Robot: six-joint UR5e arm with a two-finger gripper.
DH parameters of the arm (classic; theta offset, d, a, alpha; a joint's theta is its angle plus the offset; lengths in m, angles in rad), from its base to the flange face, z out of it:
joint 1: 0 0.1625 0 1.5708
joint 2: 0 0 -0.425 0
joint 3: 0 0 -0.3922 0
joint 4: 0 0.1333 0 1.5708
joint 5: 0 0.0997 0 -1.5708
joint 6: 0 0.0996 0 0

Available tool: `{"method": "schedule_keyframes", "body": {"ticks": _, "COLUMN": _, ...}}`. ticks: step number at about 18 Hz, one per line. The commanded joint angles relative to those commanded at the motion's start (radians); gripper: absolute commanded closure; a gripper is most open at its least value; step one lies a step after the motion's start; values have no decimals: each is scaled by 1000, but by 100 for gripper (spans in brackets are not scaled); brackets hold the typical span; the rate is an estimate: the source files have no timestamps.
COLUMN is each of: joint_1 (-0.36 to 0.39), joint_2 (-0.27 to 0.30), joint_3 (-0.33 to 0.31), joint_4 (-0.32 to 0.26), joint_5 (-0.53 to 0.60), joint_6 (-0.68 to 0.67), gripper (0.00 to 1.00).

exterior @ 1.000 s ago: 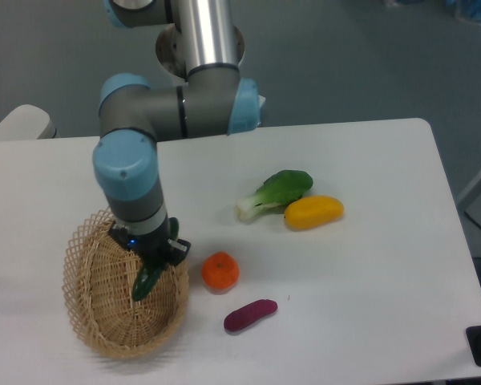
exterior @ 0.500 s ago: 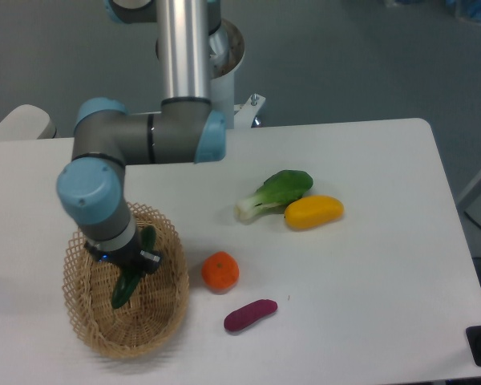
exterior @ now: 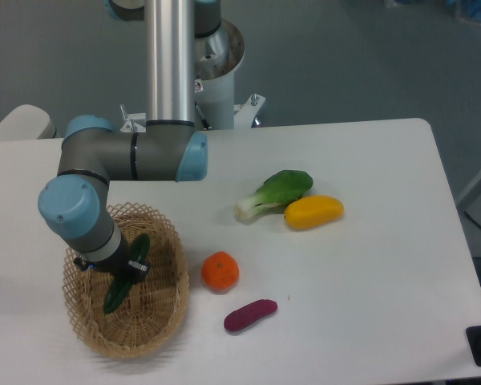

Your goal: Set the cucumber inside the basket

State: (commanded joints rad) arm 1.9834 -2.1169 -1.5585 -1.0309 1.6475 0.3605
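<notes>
The cucumber [exterior: 122,281] is slim and dark green, tilted with its lower end down inside the basket [exterior: 162,321]. The basket is oval, tan wicker, at the table's front left. My gripper [exterior: 122,266] hangs over the middle of the basket and is shut on the cucumber near its upper half. The arm's wrist hides most of the fingers.
An orange [exterior: 220,270] sits just right of the basket. A purple sausage-shaped vegetable [exterior: 250,314] lies in front of it. A bok choy [exterior: 274,193] and a yellow mango-like fruit [exterior: 313,212] lie at the table's middle right. The table's front edge is close to the basket.
My gripper has moved left with the cucumber, from the basket's right rim to over its middle, and sits a little lower. Nothing else moved.
</notes>
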Motion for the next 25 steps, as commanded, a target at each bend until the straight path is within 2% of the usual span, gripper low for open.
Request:
{"method": "schedule_keyframes", "body": {"ticks": 2, "joint_1": 0, "joint_2": 3, "joint_3": 6, "joint_4": 2, "joint_5": 3, "joint_6": 20, "gripper": 1}}
{"method": "schedule_keyframes", "body": {"ticks": 7, "joint_1": 9, "joint_2": 11, "joint_3": 70, "joint_4": 0, "joint_5": 34, "joint_6": 109, "gripper": 0}}
{"method": "schedule_keyframes", "body": {"ticks": 12, "joint_1": 144, "joint_2": 26, "joint_3": 201, "joint_4": -15, "joint_5": 12, "joint_6": 170, "gripper": 0}}
{"method": "schedule_keyframes", "body": {"ticks": 14, "joint_1": 188, "joint_2": 34, "joint_3": 224, "joint_4": -15, "joint_5": 11, "joint_6": 305, "gripper": 0}}
{"method": "schedule_keyframes", "body": {"ticks": 18, "joint_1": 299, "joint_2": 69, "joint_3": 224, "joint_4": -18, "joint_5": -40, "joint_6": 539, "gripper": 0}}
{"method": "schedule_keyframes", "body": {"ticks": 25, "joint_1": 451, "joint_2": 124, "joint_3": 222, "joint_4": -92, "joint_5": -61, "joint_6": 914, "gripper": 0}}
